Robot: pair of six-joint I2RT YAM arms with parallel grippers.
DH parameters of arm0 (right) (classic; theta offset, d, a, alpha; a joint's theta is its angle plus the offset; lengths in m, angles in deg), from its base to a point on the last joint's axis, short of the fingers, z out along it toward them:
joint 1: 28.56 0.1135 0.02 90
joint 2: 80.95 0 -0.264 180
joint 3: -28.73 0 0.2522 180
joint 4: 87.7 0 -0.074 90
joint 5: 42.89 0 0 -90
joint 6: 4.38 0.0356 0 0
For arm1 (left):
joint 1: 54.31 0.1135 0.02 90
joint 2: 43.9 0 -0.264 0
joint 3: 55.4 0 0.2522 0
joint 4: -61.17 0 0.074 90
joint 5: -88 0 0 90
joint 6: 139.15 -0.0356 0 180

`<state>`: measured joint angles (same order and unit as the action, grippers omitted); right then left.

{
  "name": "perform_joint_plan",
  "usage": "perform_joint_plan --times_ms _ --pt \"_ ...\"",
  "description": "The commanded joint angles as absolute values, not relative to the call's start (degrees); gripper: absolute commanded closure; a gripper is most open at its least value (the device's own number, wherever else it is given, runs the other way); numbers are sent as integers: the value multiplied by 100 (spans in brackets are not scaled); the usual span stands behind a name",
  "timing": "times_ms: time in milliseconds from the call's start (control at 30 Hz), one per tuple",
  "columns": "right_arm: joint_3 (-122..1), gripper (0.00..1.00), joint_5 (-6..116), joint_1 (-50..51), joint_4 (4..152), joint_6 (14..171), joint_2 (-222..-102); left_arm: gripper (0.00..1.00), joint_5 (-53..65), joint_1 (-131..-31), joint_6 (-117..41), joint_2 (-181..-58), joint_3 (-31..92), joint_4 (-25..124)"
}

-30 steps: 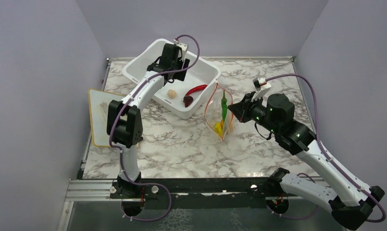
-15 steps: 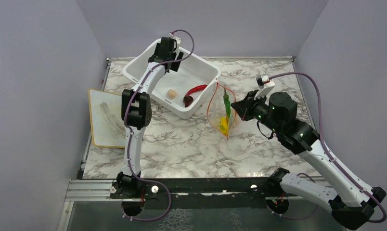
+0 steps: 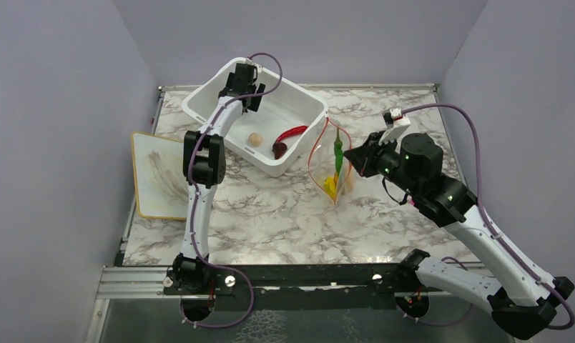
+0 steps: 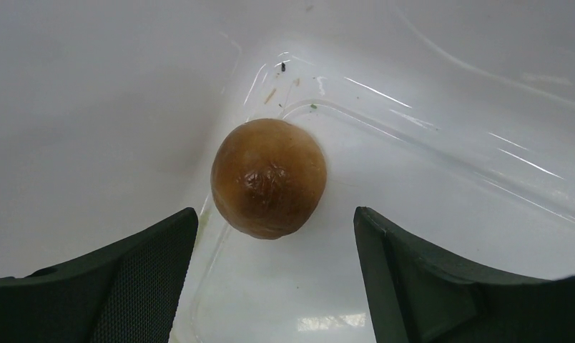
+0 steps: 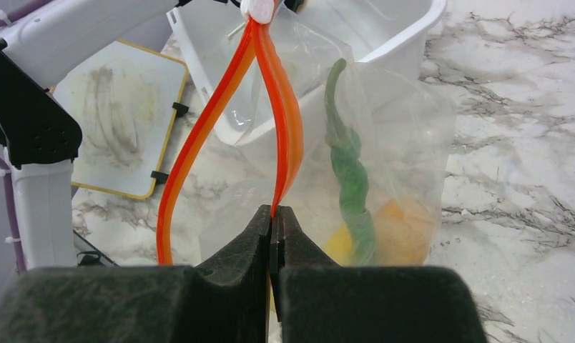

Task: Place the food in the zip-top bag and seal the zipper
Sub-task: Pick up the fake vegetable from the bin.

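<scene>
Zip-top bag (image 3: 331, 168) stands upright on the marble tabletop (image 3: 270, 214), just beside the right wall of the white tub (image 3: 302, 145), with its mouth spread open toward that tub.

Your right tool (image 5: 274, 214) is pinched shut on one lip of the zipper (image 5: 292, 136). The other lip bows away, so the opening is kept wide. Through the clear film you can see three items already inside: the long green pod (image 5: 345, 164) standing on end, and the orange fruit (image 5: 406, 229) and yellow banana (image 5: 338, 246) at the bottom.

Your left tool (image 4: 274, 214) hangs inside the tub's far-left corner with its jaws wide apart and gripping nothing. The brown ball (image 4: 268, 179) lies between them against the corner wall, touching neither jaw.

A second ago the left arm hovered over the middle of the tub. It has since swung to the corner and its jaws have spread, while the bag and right tool have barely shifted. This looks like the approach to a fourth pick: the ball is framed but not yet grasped.

On the tub floor toward the near wall, well apart from the ball, lie the red chili (image 3: 292, 133), the dark red piece (image 3: 279, 149) and the beige mushroom (image 3: 255, 138). Four items are therefore unbagged, and sealing is some way off.
</scene>
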<state>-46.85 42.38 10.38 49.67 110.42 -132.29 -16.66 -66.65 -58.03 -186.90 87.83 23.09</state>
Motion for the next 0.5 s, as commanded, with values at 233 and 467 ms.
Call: perform_joint_plan --times_ms 233,467 --pt "-4896 99 4022 1060 5050 11085 -13294 17 -1445 -6393 -5385 -19304 9099 2638" --pt "-4893 99 4064 1059 4997 11215 -13333 36 -1125 -6336 -5501 -19400 9040 2739"
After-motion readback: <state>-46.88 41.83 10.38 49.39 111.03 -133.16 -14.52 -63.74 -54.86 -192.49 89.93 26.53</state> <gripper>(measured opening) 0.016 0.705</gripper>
